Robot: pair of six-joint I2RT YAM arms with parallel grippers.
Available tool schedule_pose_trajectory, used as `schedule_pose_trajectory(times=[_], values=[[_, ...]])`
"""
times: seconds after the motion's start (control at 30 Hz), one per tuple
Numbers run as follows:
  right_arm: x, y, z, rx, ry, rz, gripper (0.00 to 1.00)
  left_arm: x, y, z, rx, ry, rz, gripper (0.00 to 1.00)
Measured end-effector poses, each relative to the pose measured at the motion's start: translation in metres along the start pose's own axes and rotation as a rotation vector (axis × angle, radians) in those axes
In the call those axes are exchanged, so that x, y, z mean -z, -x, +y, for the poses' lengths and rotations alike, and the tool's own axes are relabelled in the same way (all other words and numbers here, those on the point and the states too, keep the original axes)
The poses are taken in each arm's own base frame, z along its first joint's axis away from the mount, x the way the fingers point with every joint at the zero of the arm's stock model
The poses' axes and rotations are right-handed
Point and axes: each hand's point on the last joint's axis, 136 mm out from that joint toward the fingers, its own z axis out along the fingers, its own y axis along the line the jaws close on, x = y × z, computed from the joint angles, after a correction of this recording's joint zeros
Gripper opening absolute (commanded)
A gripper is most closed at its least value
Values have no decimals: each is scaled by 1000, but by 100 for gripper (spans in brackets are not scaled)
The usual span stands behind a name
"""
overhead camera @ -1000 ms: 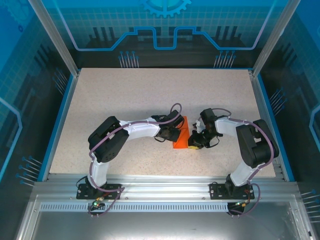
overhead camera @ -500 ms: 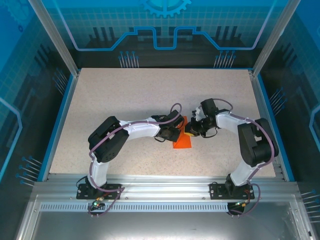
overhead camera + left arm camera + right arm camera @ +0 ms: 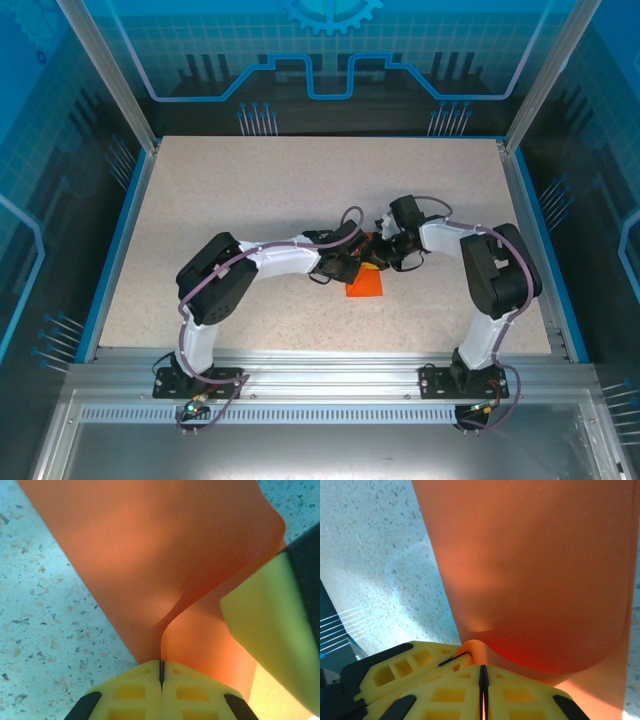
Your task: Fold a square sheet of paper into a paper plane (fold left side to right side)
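Speckled bench (image 3: pixel 250 200), blue-edged. You have both arms meeting near its middle. The square sheet of paper (image 3: pixel 366 286) sits between them, part flat on the bench, part lifted and curled over itself. Your left claw (image 3: pixel 161 672): fingers pressed together, pinching a buckled edge of the sheet. Your right claw (image 3: pixel 482 672): also closed, curled paper caught at its tips, just beside the left claw.

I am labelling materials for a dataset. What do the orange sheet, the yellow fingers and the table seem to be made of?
Orange sheet: thin matte paper; it curls smoothly.
Yellow fingers: probably moulded plastic, matte, with ribbed pockets.
Table: pale speckled surface, possibly laminate or stone-like composite.
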Motion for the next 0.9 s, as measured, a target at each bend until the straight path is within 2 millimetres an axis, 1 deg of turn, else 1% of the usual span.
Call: schedule_pose_trajectory(times=[0.3,0.9], values=[[-6,-1,-13,-1,-49,10,10,0,0,0,-8,0,0,0],[-6,0,-22,20,-93,3,10,0,1,0,-16,4,6,0]])
